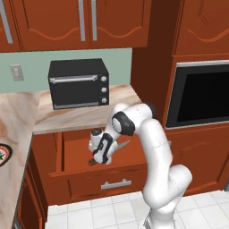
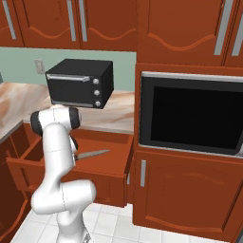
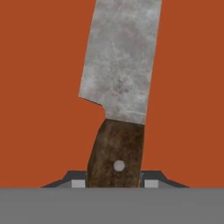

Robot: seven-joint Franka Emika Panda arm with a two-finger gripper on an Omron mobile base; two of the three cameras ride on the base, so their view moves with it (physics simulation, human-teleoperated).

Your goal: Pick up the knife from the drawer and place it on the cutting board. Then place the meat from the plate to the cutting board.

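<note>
The counter [image 1: 80,117] bears the toaster oven [image 1: 78,83]. Left of the oven, at the counter's near edge, lies the plate [image 1: 3,154]. Below the oven, the drawer [image 1: 96,172] stands open.

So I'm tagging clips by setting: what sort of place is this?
A kitchen, rendered: a toaster oven on a counter, a built-in oven among wooden cabinets, and an open drawer.
</note>
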